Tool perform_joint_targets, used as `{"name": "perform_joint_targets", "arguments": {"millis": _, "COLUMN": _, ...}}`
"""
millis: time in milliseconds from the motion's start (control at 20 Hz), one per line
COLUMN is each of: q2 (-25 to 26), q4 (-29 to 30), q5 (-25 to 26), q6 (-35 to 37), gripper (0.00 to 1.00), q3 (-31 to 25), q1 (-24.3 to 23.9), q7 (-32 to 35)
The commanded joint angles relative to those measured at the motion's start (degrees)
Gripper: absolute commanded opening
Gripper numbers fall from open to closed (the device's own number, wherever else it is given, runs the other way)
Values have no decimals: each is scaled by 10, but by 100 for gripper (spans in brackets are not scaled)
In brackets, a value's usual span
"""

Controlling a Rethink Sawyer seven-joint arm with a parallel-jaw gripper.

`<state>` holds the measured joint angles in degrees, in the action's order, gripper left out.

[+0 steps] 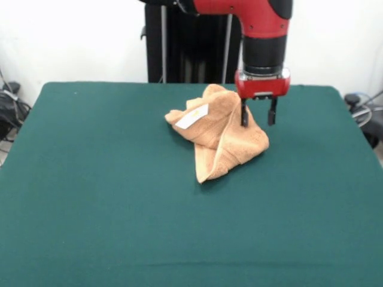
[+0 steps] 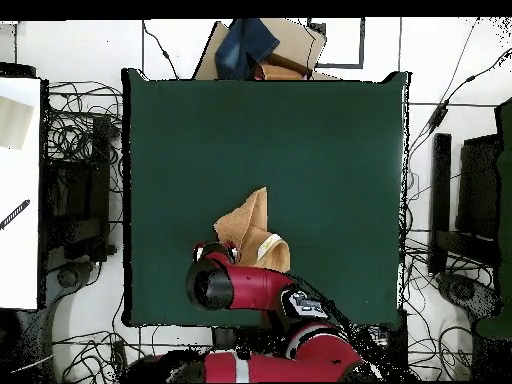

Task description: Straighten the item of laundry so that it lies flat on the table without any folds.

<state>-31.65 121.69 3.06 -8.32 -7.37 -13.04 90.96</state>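
Parted and empty, the gripper (image 1: pixel 257 116) hangs over the right edge of the crumpled towel (image 1: pixel 218 134) at upper centre of the green table (image 1: pixel 90 197). Its white label (image 1: pixel 192 116) faces up; overhead, the arm (image 2: pixel 250 288) hides the towel's lower part.

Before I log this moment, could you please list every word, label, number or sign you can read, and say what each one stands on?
None can be read.
White label on the towel: nothing legible on it.
Patch with marks on the robot arm, overhead view: too blurred to read.
Gripper and table: no writing shows.
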Motion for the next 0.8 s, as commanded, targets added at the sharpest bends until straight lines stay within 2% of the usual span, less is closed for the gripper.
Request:
{"name": "perform_joint_targets", "arguments": {"millis": 50, "q2": 10, "q4": -35, "q5": -67, "q6": -33, "gripper": 100, "q3": 12, "q1": 26, "q7": 159}}
{"name": "perform_joint_targets", "arguments": {"millis": 400, "q2": 7, "q4": -37, "q5": -96, "q6": -29, "gripper": 100, "q3": 22, "q1": 47, "q7": 154}}
{"name": "perform_joint_targets", "arguments": {"millis": 500, "q2": -6, "q4": -50, "q5": -98, "q6": 3, "gripper": 100, "q3": 27, "q1": 43, "q7": 133}}
{"name": "perform_joint_targets", "arguments": {"millis": 600, "q2": -22, "q4": -73, "q5": -100, "q6": 68, "gripper": 100, "q3": 32, "q1": 36, "q7": 101}}
{"name": "perform_joint_targets", "arguments": {"millis": 800, "q2": -13, "q4": -113, "q5": -94, "q6": 127, "gripper": 100, "q3": 39, "q1": 26, "q7": 67}}
